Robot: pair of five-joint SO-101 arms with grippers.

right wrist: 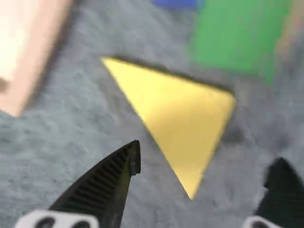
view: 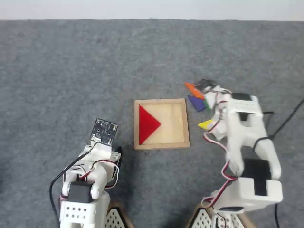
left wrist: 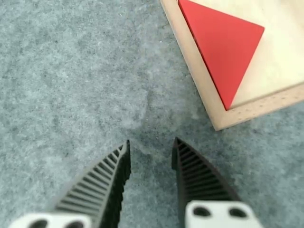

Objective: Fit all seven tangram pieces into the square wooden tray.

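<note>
We found only the red triangle [view: 147,124] seated in the wooden tray [view: 161,145]; the yellow triangle [right wrist: 175,128] and green piece [right wrist: 237,38] lay loose on the tabletop [view: 71,71] beside it, so we judged most fitting remained. The right end effector [right wrist: 207,154] gaped astride the yellow triangle, and the left end effector [left wrist: 151,140] hung open near the tray's corner.

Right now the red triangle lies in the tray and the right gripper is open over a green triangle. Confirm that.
The colour is wrong. The right gripper is open over the yellow triangle, as the right wrist view shows; the green piece lies nearby. The red triangle does lie in the tray.
</note>
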